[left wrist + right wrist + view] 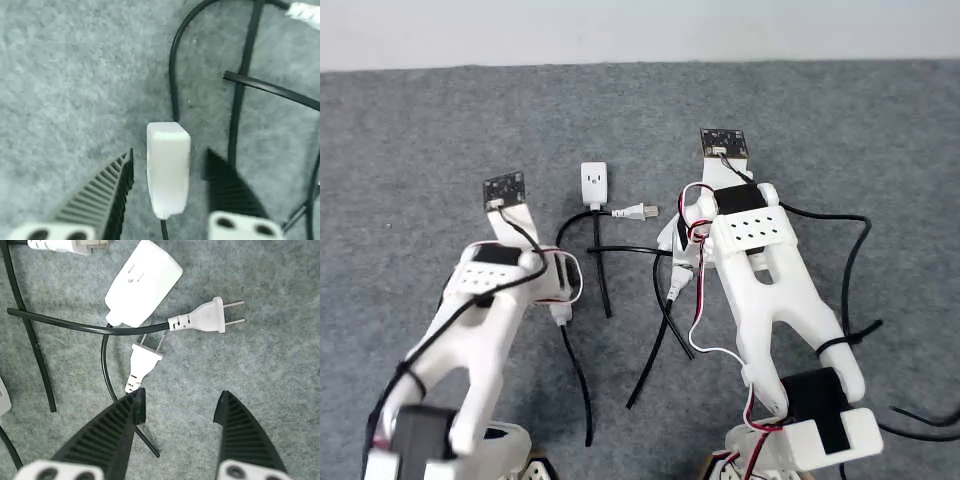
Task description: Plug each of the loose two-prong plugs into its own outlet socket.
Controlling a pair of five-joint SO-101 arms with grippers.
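**Fig. Approach stage, both arms; no plug seated yet (judged).**

L arm: left gripper (169, 155) has its fingers spread wide, one on each side of a white block (168, 176). Neither finger touches it, and a gap shows on both sides. Cord leaves the block at both ends. Socket face can't be made out from this angle.

R arm: right gripper (182, 396) also wide open, holding nothing. Small plug (143, 360) lies just beyond one fingertip, off the gap's centre line, prongs pointing away from the fingers toward the outlet socket (142, 282). Larger plug (205, 319) lies farther out, approx. in line with the gap, prongs aimed sideways.

Step in hand (judged): pre-grasp. L to steady the block, R to pick a plug.

Next move calls for: R shifting sideways toward the small plug or advancing to the larger one, then gripping the body, not the prongs. L needs only to close.

Room: bare grey mat (280, 355) beyond and beside the far finger. The other side is crowded, w/ a black cord (65, 322) crossing at the socket's base, so there is a snag risk.
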